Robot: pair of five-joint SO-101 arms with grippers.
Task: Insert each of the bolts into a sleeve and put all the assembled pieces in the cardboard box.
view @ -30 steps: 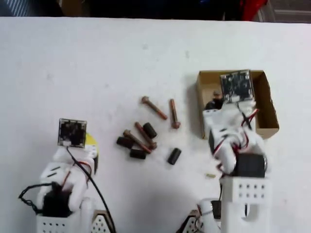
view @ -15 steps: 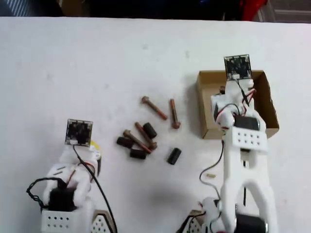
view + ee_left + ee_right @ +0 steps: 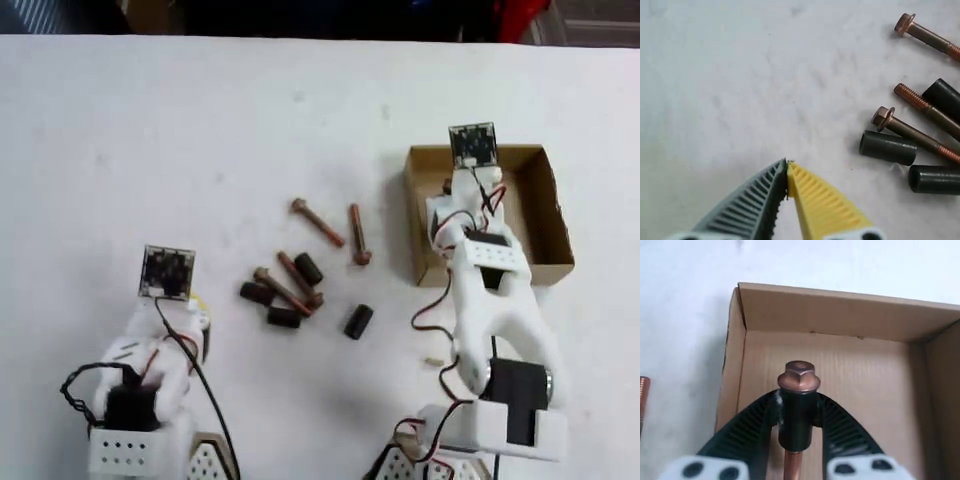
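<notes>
My right tool grips a sleeved bolt, long axis in line with the tool, head forward, over the open cardboard box. My left tool, closed on nothing, sits beside loose bolts and sleeves on the tabletop.

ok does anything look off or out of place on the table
Nothing is damaged or spilled. One small stray bit lies alone on the table beside the right arm, apart from the loose bolts and sleeves. It is too small to tell what it is.
</notes>
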